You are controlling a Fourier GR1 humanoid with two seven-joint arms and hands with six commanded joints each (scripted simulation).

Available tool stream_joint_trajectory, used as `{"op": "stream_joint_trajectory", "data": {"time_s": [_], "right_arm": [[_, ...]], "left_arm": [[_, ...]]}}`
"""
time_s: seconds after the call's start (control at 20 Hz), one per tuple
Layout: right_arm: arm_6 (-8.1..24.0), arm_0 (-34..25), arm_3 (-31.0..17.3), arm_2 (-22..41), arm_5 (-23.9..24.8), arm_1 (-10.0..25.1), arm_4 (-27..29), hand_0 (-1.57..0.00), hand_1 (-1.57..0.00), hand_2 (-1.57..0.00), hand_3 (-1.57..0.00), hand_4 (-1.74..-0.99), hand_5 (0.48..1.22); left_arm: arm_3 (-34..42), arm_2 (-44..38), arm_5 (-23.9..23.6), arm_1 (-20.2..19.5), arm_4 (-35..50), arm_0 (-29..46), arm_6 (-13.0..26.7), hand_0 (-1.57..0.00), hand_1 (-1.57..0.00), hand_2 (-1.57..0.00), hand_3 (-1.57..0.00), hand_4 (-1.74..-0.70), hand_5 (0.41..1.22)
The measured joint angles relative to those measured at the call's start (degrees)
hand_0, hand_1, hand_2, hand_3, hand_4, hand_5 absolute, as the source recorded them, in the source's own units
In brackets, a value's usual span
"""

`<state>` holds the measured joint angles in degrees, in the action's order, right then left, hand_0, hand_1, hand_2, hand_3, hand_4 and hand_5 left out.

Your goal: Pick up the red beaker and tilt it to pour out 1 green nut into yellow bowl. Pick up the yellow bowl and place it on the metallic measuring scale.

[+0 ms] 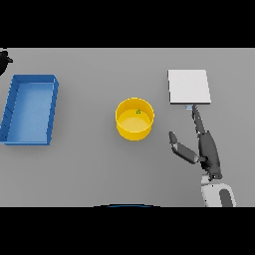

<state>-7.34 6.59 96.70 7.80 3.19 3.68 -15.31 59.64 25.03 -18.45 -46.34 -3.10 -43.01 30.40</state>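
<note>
Sitting mid-worktop: yellow bowl (134, 119) already holding one green nut (138, 111), pouring apparently done. Hovering just beside it, right hand (196, 144), fingers spread, gripping nothing. Still awaiting: lifting onto metallic measuring scale (189, 86).

The left robot hand (4, 59) is cut by the left edge; the nut (138, 111) is too small to tell its shape.

Lab bench – grey table (89, 169) w/ metallic scale (189, 86) (blue bin (15, 107)).

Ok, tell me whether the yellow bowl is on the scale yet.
No, the bowl sits on the table left of the scale, apart from it.
</note>
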Motion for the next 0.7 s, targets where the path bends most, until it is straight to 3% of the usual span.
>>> {"op": "stream_joint_trajectory", "data": {"time_s": [0.35,0.45,0.55,0.6,0.65,0.7], "right_arm": [[-0.58,1.26,0.58,0.35,-0.2,0.01,-0.05,0.0,0.0,0.0,0.0,-1.216,0.667],[0.27,0.28,0.27,0.32,0.02,0.05,-0.41,0.0,0.0,0.0,0.0,-1.207,0.665],[-0.3,0.73,0.3,0.47,0.09,0.13,-0.71,0.0,0.0,0.0,0.0,-1.205,0.664],[0.12,0.4,0.07,0.26,0.08,-0.06,-0.28,0.0,0.0,0.0,0.0,-1.202,0.667],[-1.0,0.78,-0.73,0.17,0.2,-0.04,-0.34,0.0,0.0,0.0,0.0,-1.197,0.664],[-1.34,1.3,-0.41,0.58,0.38,-0.3,-0.77,0.0,0.0,0.0,0.0,-1.192,0.663]], "left_arm": [[7.19,1.31,-7.54,-0.9,3.83,11.24,2.37,-1.57,-1.57,-1.57,-1.52,-1.74,1.199],[7.65,2.6,-8.97,-0.17,4.09,12.25,3.37,-1.57,-1.57,-1.57,-1.54,-1.74,1.117],[8.39,3.78,-9.98,-0.53,4.28,12.94,4.33,-1.57,-1.57,-1.57,-1.55,-1.74,0.967],[8.13,4.56,-10.09,-1.22,4.6,13.3,4.5,-1.57,-1.57,-1.57,-1.55,-1.67,0.908],[8.5,5.52,-9.76,-2.06,4.88,13.52,4.42,-1.57,-1.57,-1.57,-1.5,-1.53,0.865],[8.71,6.46,-7.67,-2.56,5.84,13.18,4.48,-1.56,-1.45,-1.43,-1.36,-1.37,0.83]]}}
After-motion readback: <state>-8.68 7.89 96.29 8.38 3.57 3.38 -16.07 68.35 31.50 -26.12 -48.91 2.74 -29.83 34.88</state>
